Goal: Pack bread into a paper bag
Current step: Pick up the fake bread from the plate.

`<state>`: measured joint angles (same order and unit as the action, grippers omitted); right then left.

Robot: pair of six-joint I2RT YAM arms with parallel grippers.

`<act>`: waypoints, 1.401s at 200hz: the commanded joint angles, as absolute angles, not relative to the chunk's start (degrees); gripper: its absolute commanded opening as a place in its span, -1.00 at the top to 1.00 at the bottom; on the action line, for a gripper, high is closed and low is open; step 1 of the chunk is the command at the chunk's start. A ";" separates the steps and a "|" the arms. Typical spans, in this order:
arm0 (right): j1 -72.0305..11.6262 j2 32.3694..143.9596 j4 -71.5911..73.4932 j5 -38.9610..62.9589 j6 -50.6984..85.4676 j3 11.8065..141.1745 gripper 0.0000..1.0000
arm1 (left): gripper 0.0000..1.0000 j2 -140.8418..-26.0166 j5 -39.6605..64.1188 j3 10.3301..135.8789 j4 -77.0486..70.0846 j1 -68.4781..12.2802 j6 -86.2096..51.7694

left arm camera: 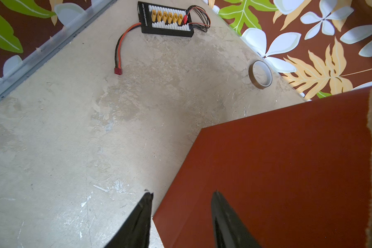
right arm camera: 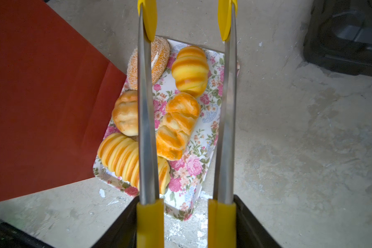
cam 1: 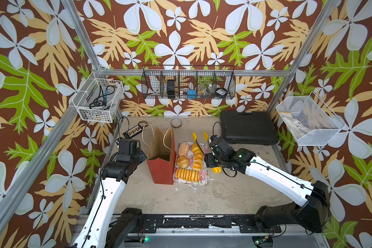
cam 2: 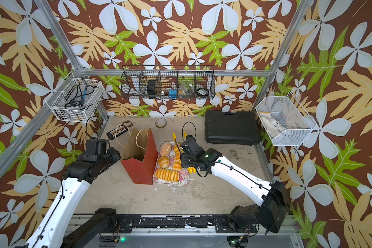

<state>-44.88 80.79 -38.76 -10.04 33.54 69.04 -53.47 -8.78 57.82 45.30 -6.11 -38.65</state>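
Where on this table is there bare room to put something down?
Widest free patch: bare table between the floral tray and the base rail in front. A smaller one lies between tray and black case, partly under the right arm. Crowded: paper bag beside the tray of bread, tongs above.

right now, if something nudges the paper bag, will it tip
Likely tips easily: the paper bag stands tall on a narrow base and seems empty. Its thin paper walls would probably crumple rather than push back.
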 commanded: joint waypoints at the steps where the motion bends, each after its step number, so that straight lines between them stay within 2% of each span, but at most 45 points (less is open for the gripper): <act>1: -44.78 82.75 -39.70 -15.78 31.18 70.42 -0.29 | 0.01 -53.17 -9.50 58.83 46.14 -6.15 -37.81; 85: -42.37 90.19 -40.25 -6.86 28.87 72.86 -0.34 | -0.02 -52.75 -9.37 60.92 48.05 -6.12 -37.19; 148: -42.43 88.31 -44.31 -2.08 28.64 72.84 -0.34 | -0.05 -52.90 -9.52 62.39 49.04 -6.15 -36.90; 191: -42.35 87.76 -46.93 -3.16 27.81 71.72 -0.35 | -0.07 -52.47 -9.69 63.66 49.13 -6.12 -36.83; 280: -42.19 92.56 -41.43 -2.07 25.57 70.03 -0.37 | -0.08 -52.38 -10.71 64.50 49.12 -6.15 -36.86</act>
<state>-42.28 91.79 -44.14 -1.89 26.61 70.06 -52.51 -9.65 64.90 48.99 -6.11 -37.41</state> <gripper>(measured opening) 0.688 0.538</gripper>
